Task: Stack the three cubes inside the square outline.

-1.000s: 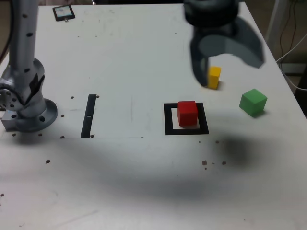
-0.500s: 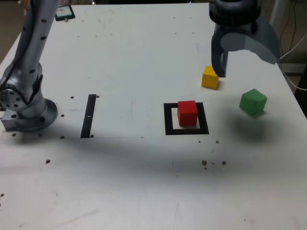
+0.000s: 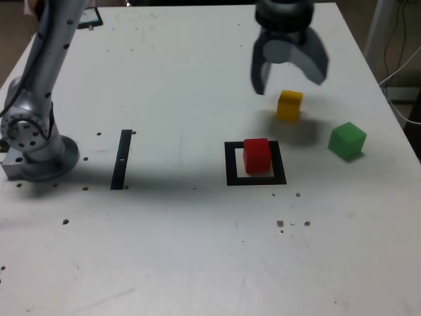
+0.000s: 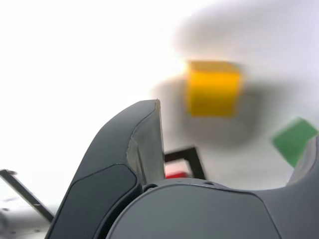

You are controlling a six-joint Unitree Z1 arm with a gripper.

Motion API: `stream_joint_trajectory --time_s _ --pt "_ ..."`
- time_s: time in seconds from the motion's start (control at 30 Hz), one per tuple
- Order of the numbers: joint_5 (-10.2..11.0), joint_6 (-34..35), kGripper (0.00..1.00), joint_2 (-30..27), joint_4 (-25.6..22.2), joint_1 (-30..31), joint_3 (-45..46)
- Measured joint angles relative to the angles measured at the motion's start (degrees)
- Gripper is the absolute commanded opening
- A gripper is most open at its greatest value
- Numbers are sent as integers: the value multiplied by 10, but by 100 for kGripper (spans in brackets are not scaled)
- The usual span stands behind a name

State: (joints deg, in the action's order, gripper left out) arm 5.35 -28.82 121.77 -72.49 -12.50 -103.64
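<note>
The red cube [image 3: 257,155] sits inside the black square outline [image 3: 230,172] on the white table. Behind it and a little to the exterior view's right stands the yellow cube [image 3: 289,105] [image 4: 213,88]. The green cube [image 3: 346,140] [image 4: 294,140] lies farther to that view's right. My gripper [image 3: 290,78] hangs open in the air just behind and above the yellow cube, with nothing between its fingers. In the wrist view one dark finger [image 4: 130,164] fills the foreground and the yellow cube shows blurred beyond it.
A thin black strip [image 3: 122,158] lies on the table left of the outline in the exterior view. The arm's base [image 3: 36,148] stands at the far left edge. A small dark device [image 3: 88,18] rests at the back left corner. Cables hang off the table's right side.
The open gripper swung right over the yellow cube, then came back left and farther away, now behind that cube. The cubes have not moved.
</note>
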Motion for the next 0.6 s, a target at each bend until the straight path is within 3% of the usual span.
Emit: stream_joint_trajectory --time_s 0.27,0.6 --pt "24 -17 99 1 25 -11 50" --pt "25 -31 96 21 54 2 40"
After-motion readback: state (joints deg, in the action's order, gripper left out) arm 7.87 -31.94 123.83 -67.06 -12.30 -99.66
